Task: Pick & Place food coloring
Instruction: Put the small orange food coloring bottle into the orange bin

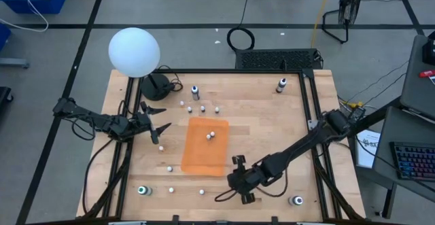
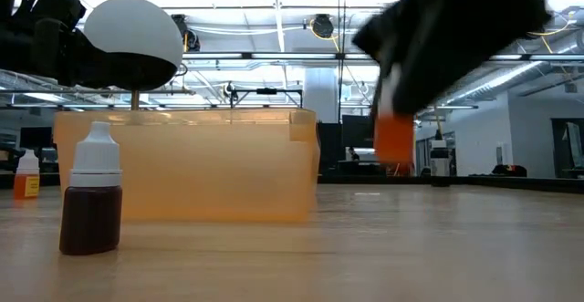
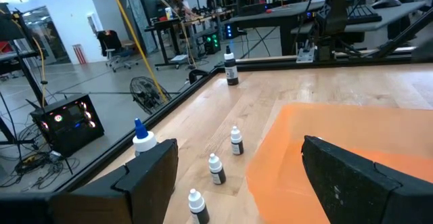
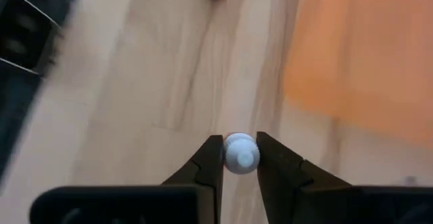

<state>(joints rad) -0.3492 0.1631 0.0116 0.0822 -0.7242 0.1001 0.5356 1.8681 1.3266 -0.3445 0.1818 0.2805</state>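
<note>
Your right gripper pinches a food coloring bottle's white cap low in frame; the orange tray lies upper right.

Two bottles — inside tray

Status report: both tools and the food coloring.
Right tool shut on white-capped food coloring bottle, beside the orange tray. Left tool open, waiting at table's left. Nothing blocking.

Wooden table with orange tray, scattered food coloring bottles, white globe lamp.
</note>
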